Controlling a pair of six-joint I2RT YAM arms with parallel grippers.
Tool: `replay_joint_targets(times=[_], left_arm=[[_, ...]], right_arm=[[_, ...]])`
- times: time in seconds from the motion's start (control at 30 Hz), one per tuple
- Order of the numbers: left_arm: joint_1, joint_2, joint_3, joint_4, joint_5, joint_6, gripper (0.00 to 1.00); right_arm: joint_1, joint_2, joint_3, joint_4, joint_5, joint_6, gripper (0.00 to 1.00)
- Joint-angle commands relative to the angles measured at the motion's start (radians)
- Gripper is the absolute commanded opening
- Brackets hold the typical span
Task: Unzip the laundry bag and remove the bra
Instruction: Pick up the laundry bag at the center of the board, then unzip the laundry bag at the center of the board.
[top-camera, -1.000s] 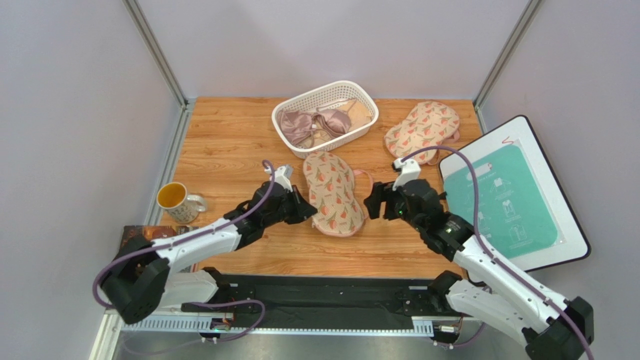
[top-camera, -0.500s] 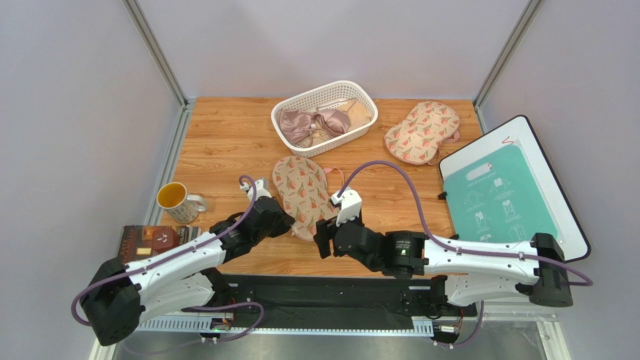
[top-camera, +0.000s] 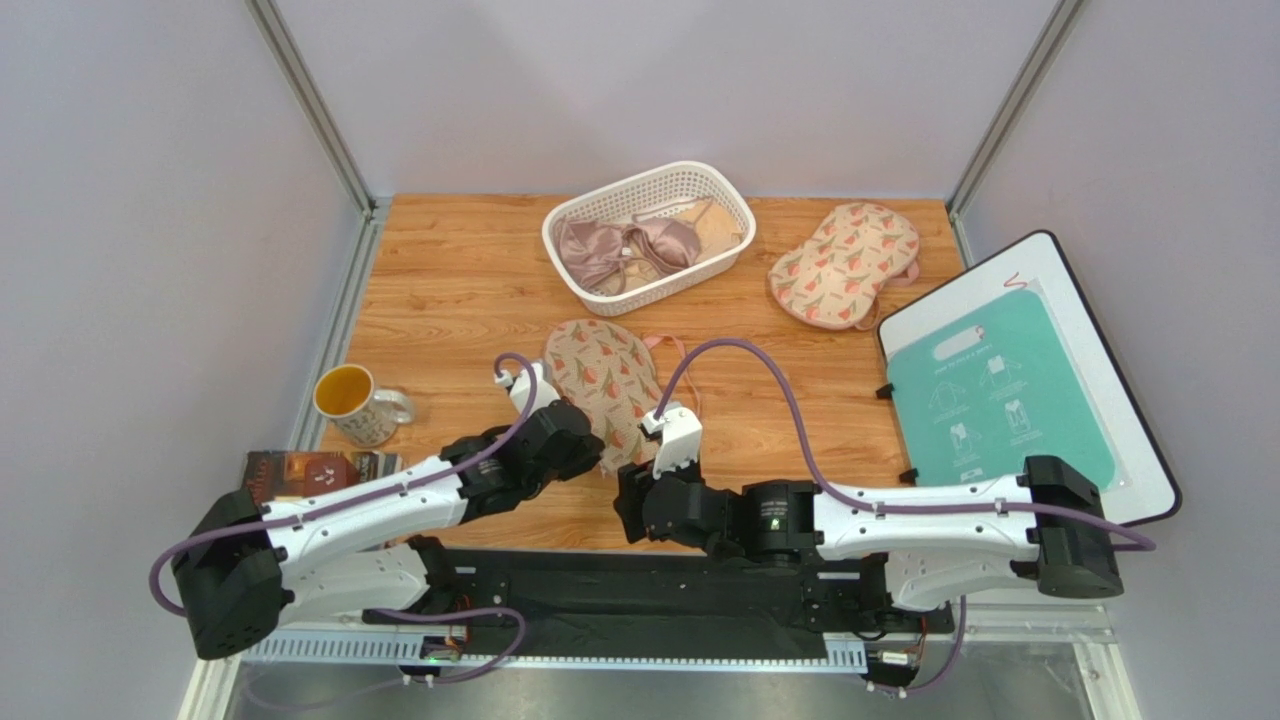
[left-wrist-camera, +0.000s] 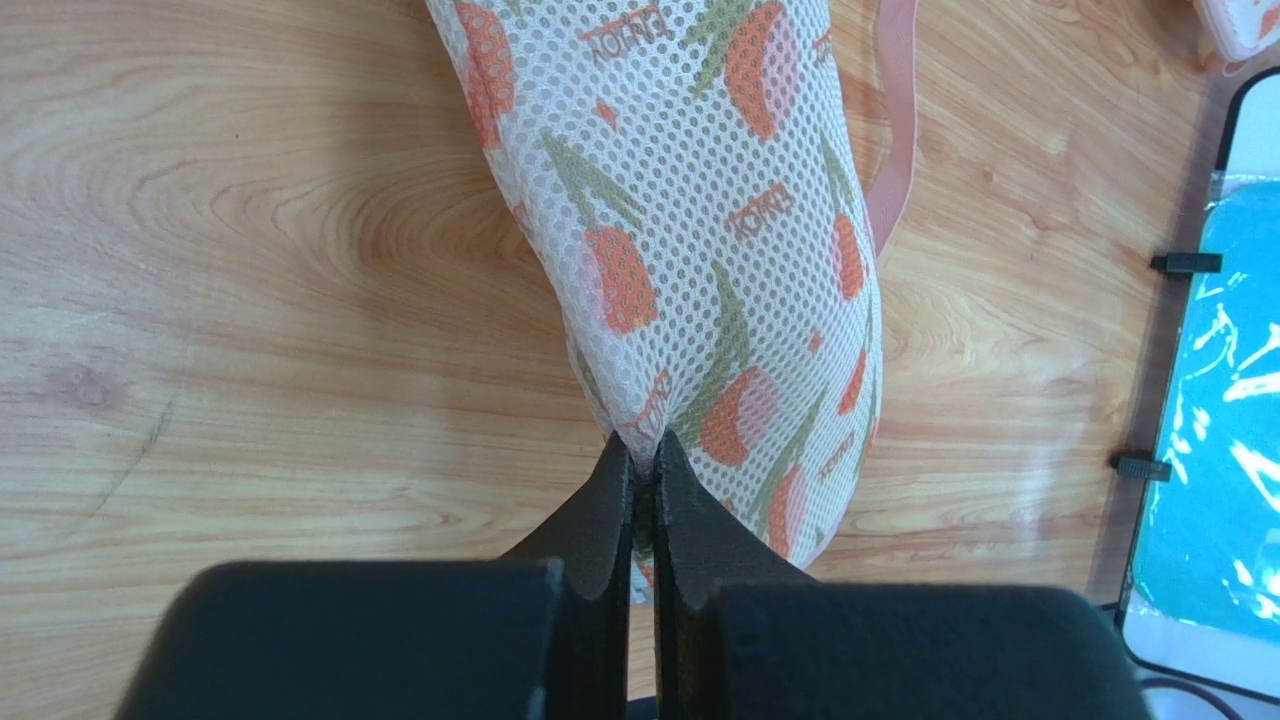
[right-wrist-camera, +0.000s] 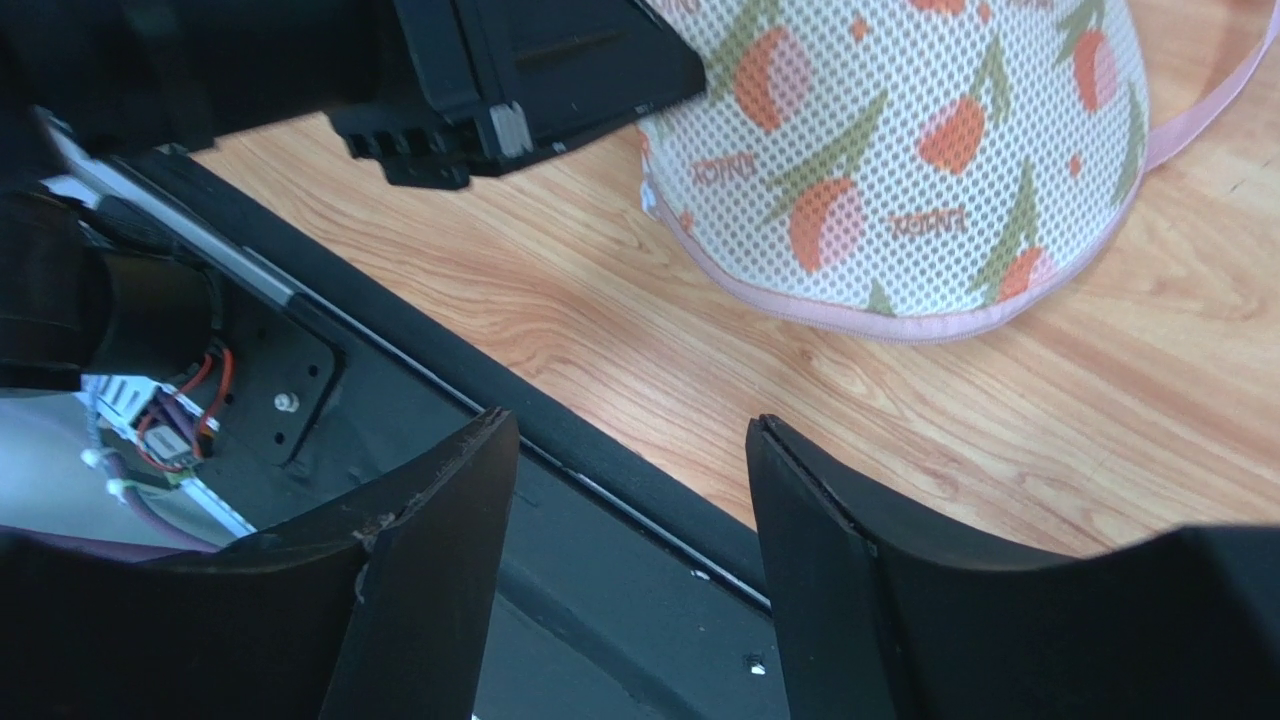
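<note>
Basket (top-camera: 684, 276) holds satin bra (top-camera: 609, 248); left claw (left-wrist-camera: 643, 468) pinches laundry bag (left-wrist-camera: 706, 225).

Laundry bag (top-camera: 598, 383) flat at tabletop (top-camera: 451, 285) centre, lengthwise near-to-far. Basket (top-camera: 676, 170) just behind it, garments (top-camera: 624, 248) inside. Second bag (top-camera: 842, 263) right of basket, well apart from laundry bag. Board (top-camera: 1037, 390) at right edge. Mug (top-camera: 349, 398) left of laundry bag, near left edge; flat packet (top-camera: 308, 474) just before mug. Left claw (left-wrist-camera: 643, 477) pinched onto laundry bag's near edge. Right claw (right-wrist-camera: 631, 425) just before bag's near end, over tabletop's front edge, fingers apart, not touching.
</note>
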Motion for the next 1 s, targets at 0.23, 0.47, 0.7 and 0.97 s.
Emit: replay_joint_targets(times=[0.23, 0.47, 0.7, 0.97], left_arm=[[-0.038, 0.037, 0.127, -0.022, 0.02, 0.079, 0.0], [-0.038, 0.003, 0.089, -0.005, 0.086, 0.095, 0.0], [-0.036, -0.023, 0.044, -0.006, 0.107, 0.09, 0.0], [-0.036, -0.095, -0.025, -0.043, 0.11, 0.06, 0.0]], right_arm=[[0.006, -0.027, -0.089, 0.14, -0.05, -0.01, 0.62], [-0.022, -0.048, -0.167, 0.24, -0.087, -0.043, 0.68], [-0.074, -0.025, -0.259, 0.387, -0.193, -0.087, 0.69], [-0.166, 0.053, -0.268, 0.436, -0.257, -0.097, 0.7]])
